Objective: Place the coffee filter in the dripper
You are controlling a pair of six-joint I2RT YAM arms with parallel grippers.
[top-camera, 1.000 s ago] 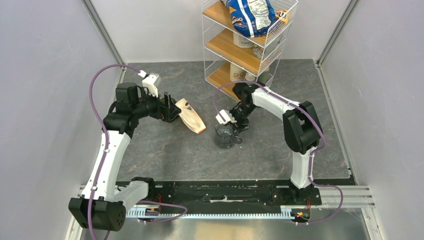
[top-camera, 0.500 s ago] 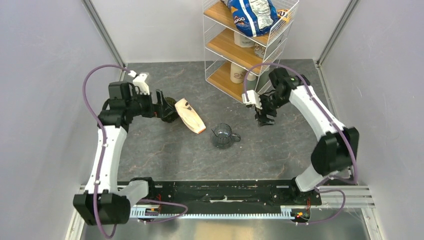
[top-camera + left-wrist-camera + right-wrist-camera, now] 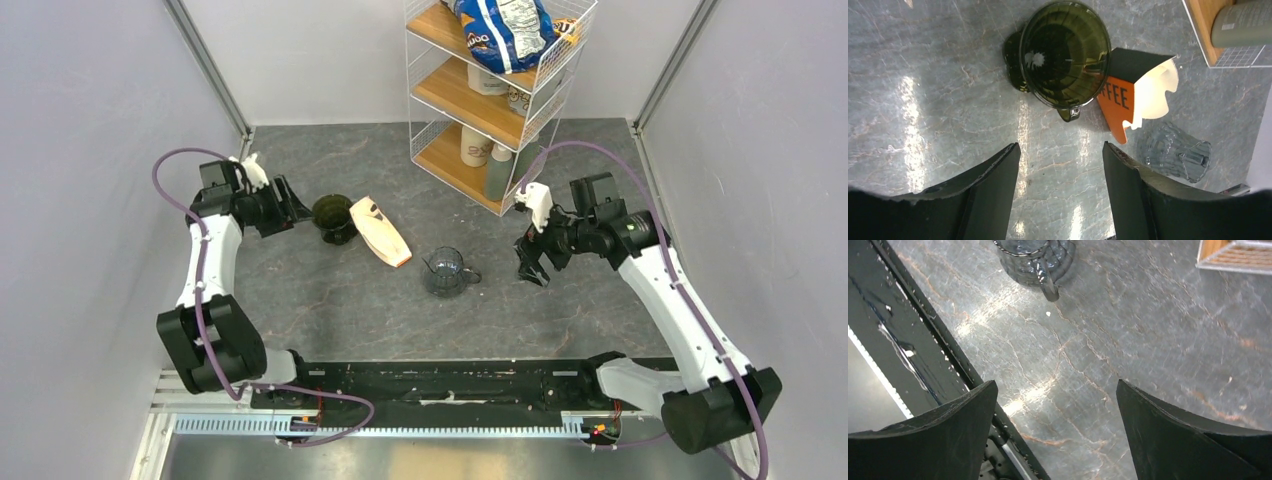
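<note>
The dripper (image 3: 333, 216) is a dark funnel cup standing upright on the grey table, its empty round mouth (image 3: 1065, 50) facing up. No coffee filter shows on its own in any view. My left gripper (image 3: 296, 207) hangs left of the dripper, apart from it. Seen from the left wrist, the left gripper (image 3: 1060, 147) is open with only bare table between the fingers. My right gripper (image 3: 533, 270) hovers to the right of the glass vessel. In the right wrist view, the right gripper (image 3: 1057, 382) is wide open and empty.
A tan packet (image 3: 381, 231) with an orange end (image 3: 1115, 107) lies against the dripper's right side. A grey-clear glass vessel (image 3: 447, 270) stands mid-table. A wire shelf (image 3: 490, 95) with a blue bag and cups fills the back. A black rail (image 3: 923, 340) runs along the near edge.
The left gripper pulled back to the left, leaving the dripper standing free. The right gripper left the glass vessel, swung out to the right and opened wider.
</note>
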